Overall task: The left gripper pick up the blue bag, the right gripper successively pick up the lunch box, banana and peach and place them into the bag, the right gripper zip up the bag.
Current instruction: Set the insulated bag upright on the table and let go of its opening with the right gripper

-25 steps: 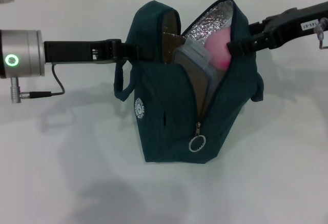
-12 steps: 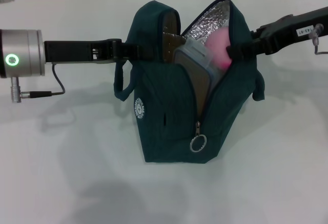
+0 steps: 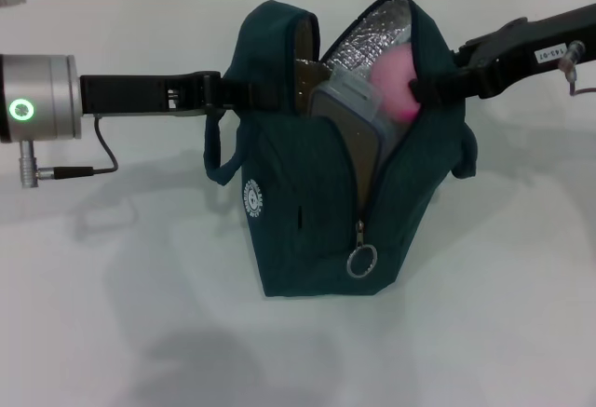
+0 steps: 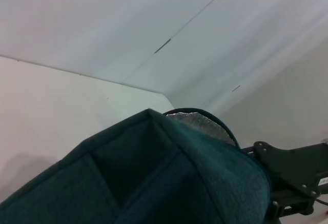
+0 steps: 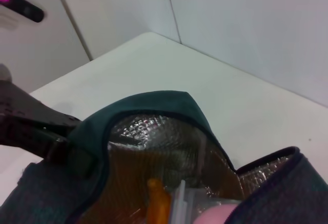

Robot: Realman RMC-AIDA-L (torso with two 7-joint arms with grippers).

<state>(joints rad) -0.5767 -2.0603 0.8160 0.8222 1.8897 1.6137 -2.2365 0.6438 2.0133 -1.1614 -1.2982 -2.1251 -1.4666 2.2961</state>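
Two arms meet at the blue bag (image 3: pixel 307 202), which stands upright in the middle of the white bench (image 3: pixel 112 332), its mouth gaping at the top. The left claw (image 3: pixel 237 92) reaches in level from the left and is clamped on the bag's left upper edge, by the loop handle. The right claw (image 3: pixel 424 90) comes in from the right at the opposite rim, its tip touching the dark edge of the opening; I cannot tell how far its fingers are parted or whether they grip anything. Inside, against the silver foil lining (image 3: pixel 368 39), the lunch box (image 3: pixel 349 109) stands tilted on edge with the pink peach (image 3: pixel 396 81) just beside it toward the right rim. The right wrist view shows the banana (image 5: pixel 158 203) standing upright next to the box. The zipper is undone down the front, the ring pull (image 3: pixel 360 262) hanging low near the bag's base. Open bench lies all round the bag, widest in front.
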